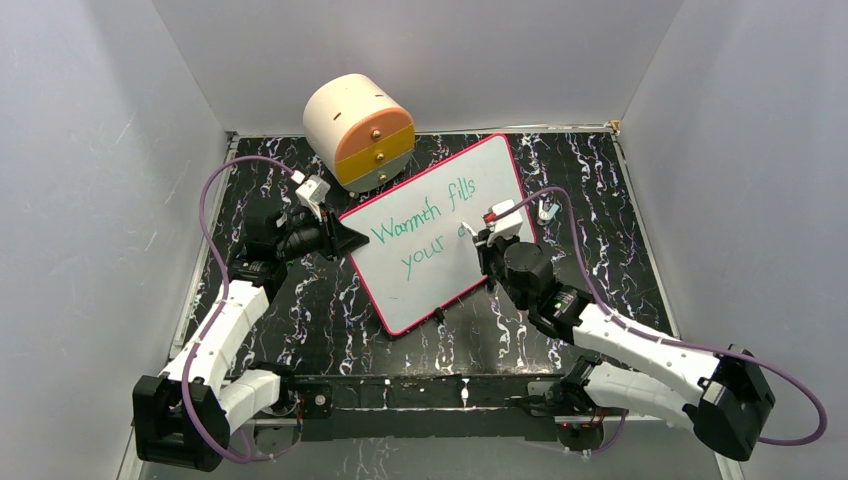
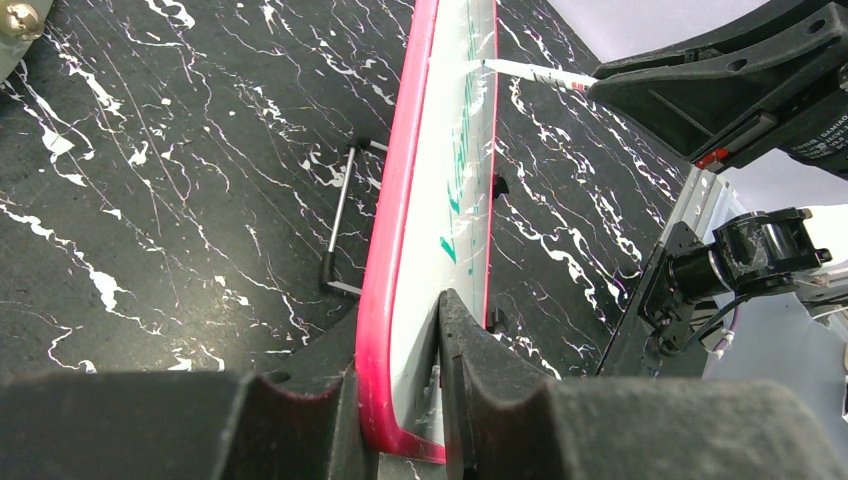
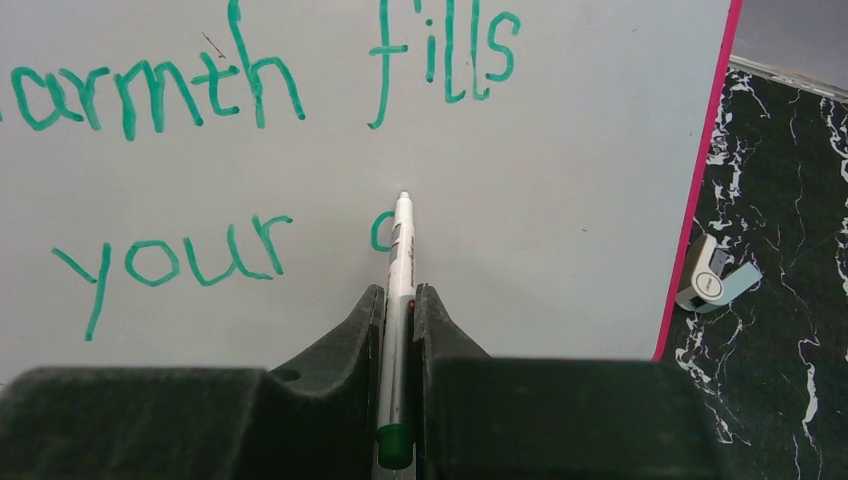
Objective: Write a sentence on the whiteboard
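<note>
The whiteboard (image 1: 440,240) lies tilted on the black marbled table, with a red-pink rim. The sentence (image 1: 430,215) in green reads "Warmth fills" over "your" and the first curve of a further letter (image 3: 380,232). My left gripper (image 1: 345,240) is shut on the board's left edge; its fingers clamp the rim (image 2: 385,330) in the left wrist view. My right gripper (image 1: 483,243) is shut on a white marker (image 3: 400,270) with a green end. The marker tip (image 3: 404,196) touches the board just right of that curve.
A cream and orange round drawer box (image 1: 358,130) stands behind the board's top left. A small white and pale-blue gadget lies on the table right of the board. A small metal stand (image 2: 340,215) lies beside the board. Grey walls enclose the table.
</note>
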Controlling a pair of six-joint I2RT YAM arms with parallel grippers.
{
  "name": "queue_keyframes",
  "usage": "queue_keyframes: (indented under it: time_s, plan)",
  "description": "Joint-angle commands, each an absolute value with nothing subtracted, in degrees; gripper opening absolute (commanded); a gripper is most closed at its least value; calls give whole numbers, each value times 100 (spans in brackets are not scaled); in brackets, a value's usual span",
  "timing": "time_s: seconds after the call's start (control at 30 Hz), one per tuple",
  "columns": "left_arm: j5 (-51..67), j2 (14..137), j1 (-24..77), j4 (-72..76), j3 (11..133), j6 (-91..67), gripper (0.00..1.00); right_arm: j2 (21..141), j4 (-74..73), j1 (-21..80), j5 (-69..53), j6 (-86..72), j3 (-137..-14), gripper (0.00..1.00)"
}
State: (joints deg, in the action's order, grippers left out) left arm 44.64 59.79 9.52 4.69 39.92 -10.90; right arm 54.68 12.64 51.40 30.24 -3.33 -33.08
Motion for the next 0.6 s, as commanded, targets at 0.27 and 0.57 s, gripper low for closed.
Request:
queue_keyframes:
  time_s: [0.27,0.57]
  plan:
    - [3748,6295,1081,-525,3669,-141,0,5552,1871,5008,2958,-185,-3573,0]
    - [3755,6297,1080,-524,3674,-138,0,5624,1828,4981,2863,-193,-3607,0]
